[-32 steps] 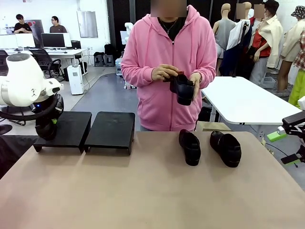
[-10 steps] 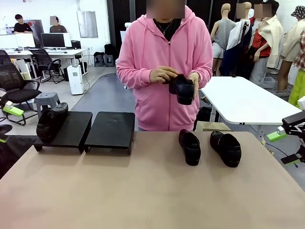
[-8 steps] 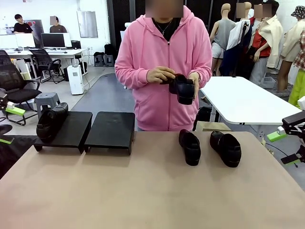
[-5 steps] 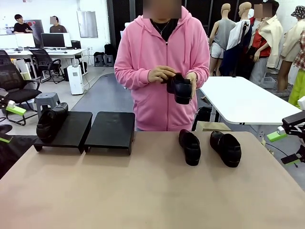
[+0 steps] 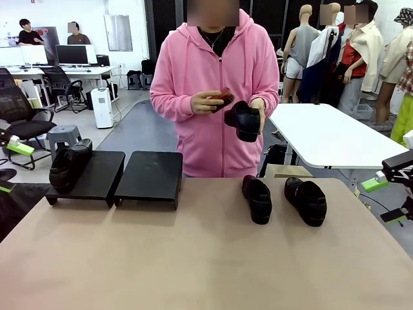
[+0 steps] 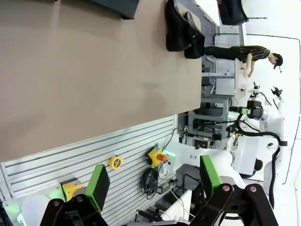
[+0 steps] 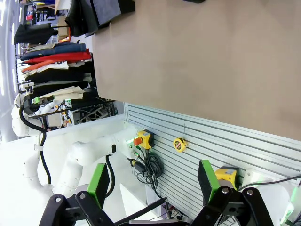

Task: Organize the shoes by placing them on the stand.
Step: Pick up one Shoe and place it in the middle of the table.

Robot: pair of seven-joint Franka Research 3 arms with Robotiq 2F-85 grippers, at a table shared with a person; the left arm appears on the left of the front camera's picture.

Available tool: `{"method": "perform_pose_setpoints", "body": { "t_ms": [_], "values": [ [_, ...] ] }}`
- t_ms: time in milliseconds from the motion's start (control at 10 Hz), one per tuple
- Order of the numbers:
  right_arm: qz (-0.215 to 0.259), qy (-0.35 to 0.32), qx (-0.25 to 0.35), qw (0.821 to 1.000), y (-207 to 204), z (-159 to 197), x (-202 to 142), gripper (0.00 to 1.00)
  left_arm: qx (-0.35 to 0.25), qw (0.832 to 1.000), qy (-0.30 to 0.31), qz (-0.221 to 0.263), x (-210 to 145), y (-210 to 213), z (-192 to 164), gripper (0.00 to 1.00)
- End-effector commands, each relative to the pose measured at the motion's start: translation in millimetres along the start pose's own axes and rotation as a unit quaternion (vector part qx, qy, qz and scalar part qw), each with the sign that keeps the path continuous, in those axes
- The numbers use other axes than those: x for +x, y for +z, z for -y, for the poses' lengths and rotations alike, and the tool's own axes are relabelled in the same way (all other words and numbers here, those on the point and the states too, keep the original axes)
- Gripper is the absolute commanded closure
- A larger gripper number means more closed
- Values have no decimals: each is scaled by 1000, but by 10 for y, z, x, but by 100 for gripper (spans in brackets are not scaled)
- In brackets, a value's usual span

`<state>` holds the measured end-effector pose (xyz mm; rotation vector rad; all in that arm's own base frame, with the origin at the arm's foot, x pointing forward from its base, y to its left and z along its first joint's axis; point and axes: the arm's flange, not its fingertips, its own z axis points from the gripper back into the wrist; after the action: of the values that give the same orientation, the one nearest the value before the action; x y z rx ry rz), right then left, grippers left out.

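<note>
Smooth tan table [image 5: 193,258] in an open workroom carried a low black stand [image 5: 150,174] of two sloped flat platforms at far left, with one glossy round-toed black shoe [image 5: 68,165] lying on its left platform. Second shoe [image 5: 258,199] and third shoe [image 5: 306,201] lay side by side on the table at right, well apart from the stand; fourth shoe [image 5: 244,121] was held by a person [image 5: 213,84] in a pink hoodie. Left end effector [image 6: 153,181] and right end effector [image 7: 153,181] both stood with fingers wide apart, empty.
</note>
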<state>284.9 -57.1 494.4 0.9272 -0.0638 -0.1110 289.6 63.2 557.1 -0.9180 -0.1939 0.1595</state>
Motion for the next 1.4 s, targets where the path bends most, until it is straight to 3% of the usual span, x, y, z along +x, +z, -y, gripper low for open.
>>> {"method": "perform_pose_setpoints", "body": {
  "t_ms": [0, 500, 600, 700, 800, 1000, 1100, 1300],
  "values": [
    [2, 12, 15, 1000, 21, -16, 20, 0, 2, 1000, -10, -3, -14, 16, -38, 0],
    [0, 0, 0, 1000, 0, 0, 0, 0, 2, 1000, -10, -3, -14, 16, -38, 0],
    [-29, 22, -72, 997, -139, -192, 50, 0, 2, 1000, -10, -3, -14, 16, -38, 0],
    [-4, 0, -133, 991, -233, -382, 250, 0, 2, 1000, -10, -3, -14, 16, -38, 0],
    [-28, 40, -175, 983, -383, -576, 409, 0, 2, 1000, -10, -3, -14, 16, -38, 0],
    [-15, 77, -278, 957, -636, -844, 598, 0, 2, 1000, -10, -3, -14, 16, -38, 0],
    [-15, 74, -285, 956, -592, -869, 580, 0, 2, 1000, -10, -3, -14, 16, -38, 0],
    [-1, 55, -262, 964, 99, -647, 363, 0, 2, 1000, -10, -3, -14, 16, -38, 0]
  ]
}}
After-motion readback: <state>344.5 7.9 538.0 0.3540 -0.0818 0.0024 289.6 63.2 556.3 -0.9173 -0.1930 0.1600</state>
